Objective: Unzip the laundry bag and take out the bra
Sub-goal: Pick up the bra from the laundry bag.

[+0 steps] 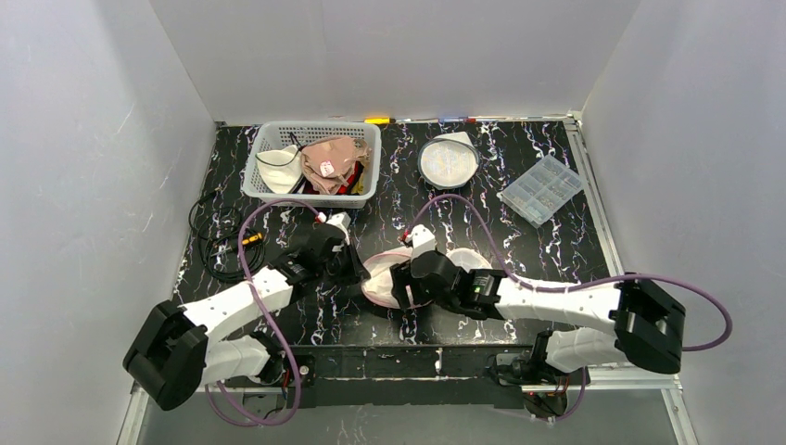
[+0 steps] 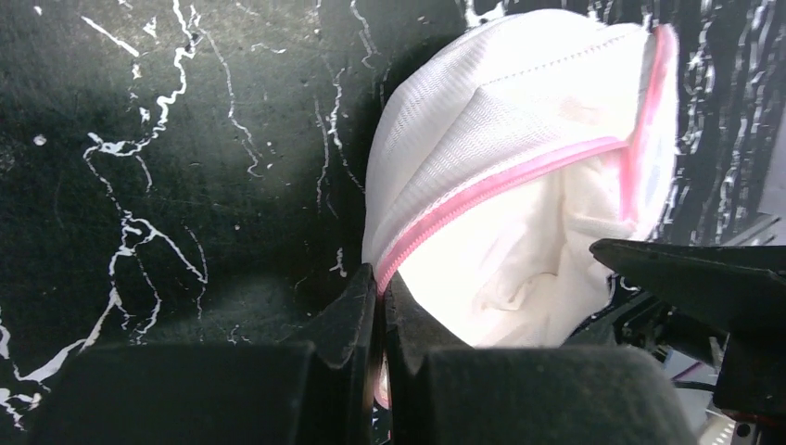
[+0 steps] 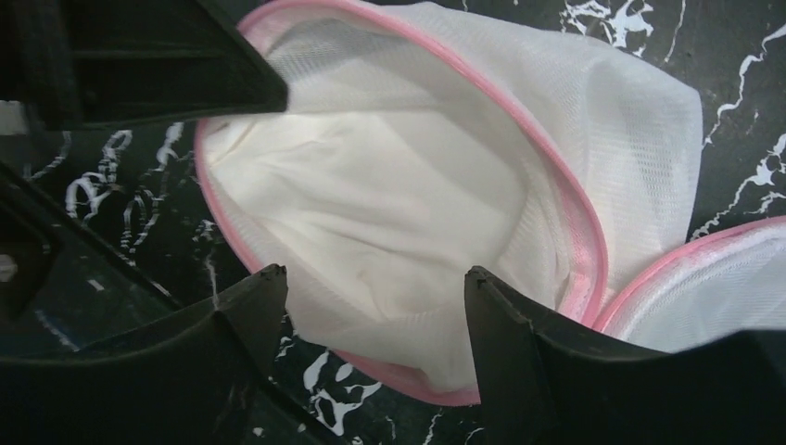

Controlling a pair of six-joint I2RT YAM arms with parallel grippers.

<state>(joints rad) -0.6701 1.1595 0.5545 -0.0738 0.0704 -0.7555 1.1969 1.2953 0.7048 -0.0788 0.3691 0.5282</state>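
Observation:
The laundry bag (image 1: 382, 278), white mesh with pink zipper trim, lies open on the black marble table between my two grippers. My left gripper (image 2: 381, 289) is shut on the bag's pink zipper edge (image 2: 482, 190) at its left side. White fabric of the bra (image 3: 371, 199) shows inside the opening. My right gripper (image 3: 373, 278) stands open over the bag's near rim, one finger on each side of the mesh and bra fabric, gripping nothing. The mesh lid (image 3: 640, 120) is folded back to the right.
At the back stands a white basket (image 1: 261, 139) with several garments, with a round white mesh bag (image 1: 448, 159) and a clear compartment box (image 1: 541, 189) to its right. A coil of black cable (image 1: 215, 236) lies at the left.

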